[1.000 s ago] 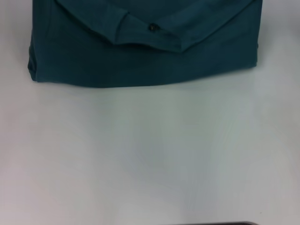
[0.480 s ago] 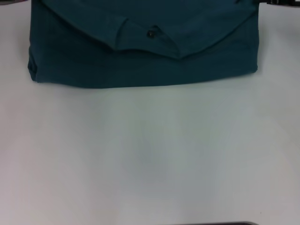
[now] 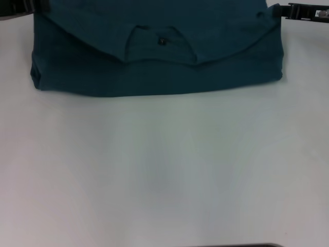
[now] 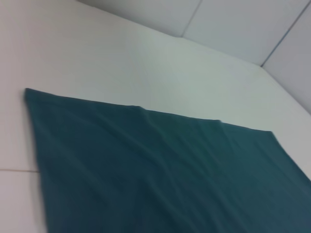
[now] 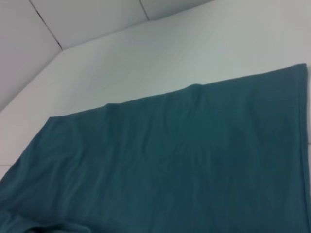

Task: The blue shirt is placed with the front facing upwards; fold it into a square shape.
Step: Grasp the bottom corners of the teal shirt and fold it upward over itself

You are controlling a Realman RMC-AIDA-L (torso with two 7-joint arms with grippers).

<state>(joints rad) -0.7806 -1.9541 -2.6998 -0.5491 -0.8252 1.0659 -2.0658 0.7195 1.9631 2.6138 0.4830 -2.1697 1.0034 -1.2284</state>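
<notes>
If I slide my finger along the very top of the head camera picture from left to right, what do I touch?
Left gripper at the corner → blue shirt, spanning the middle → right gripper at the other corner.

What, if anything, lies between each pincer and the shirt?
Nothing visible. The left pincer and the right pincer sit at the shirt's side edges in the head view, with only bare table around it.

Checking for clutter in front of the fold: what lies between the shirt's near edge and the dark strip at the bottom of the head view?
Nothing: only bare white table between the blue shirt and the dark strip, in the head view.
</notes>
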